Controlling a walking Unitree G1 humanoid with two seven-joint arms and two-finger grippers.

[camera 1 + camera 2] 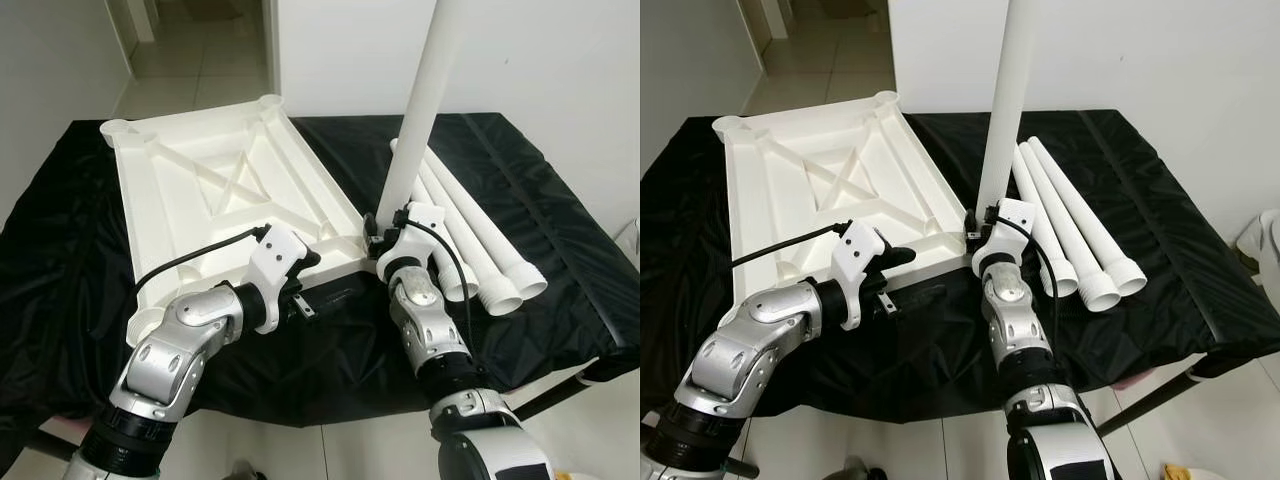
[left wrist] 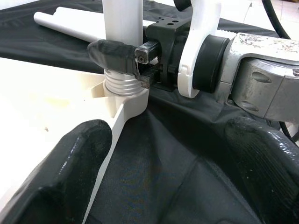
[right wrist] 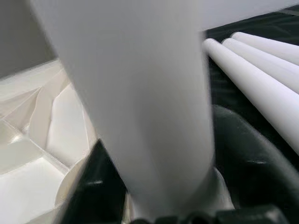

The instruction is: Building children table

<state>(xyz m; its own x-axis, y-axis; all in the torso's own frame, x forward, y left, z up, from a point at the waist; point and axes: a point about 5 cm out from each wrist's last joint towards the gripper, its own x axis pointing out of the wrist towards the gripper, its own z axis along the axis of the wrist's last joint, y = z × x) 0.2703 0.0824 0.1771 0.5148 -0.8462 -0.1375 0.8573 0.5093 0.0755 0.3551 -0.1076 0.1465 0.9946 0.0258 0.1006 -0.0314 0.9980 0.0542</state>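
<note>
The white tabletop (image 1: 230, 190) lies upside down on a black cloth. A white leg (image 1: 425, 100) stands upright at its near right corner socket (image 2: 131, 100), its white threaded end (image 2: 120, 83) at the socket's mouth. My right gripper (image 1: 375, 232) is shut on the base of this leg, and one of its black fingers (image 2: 114, 55) presses the tube. My left gripper (image 1: 325, 280) is open, low at the tabletop's front edge, pointing toward the leg. Between its spread fingers (image 2: 70, 172) are the corner rib and cloth.
Three loose white legs (image 1: 480, 235) lie side by side on the cloth just right of the upright one. The black-covered table (image 1: 560, 250) ends close in front of me. A white wall rises behind, and a tiled doorway (image 1: 190, 60) opens at the back left.
</note>
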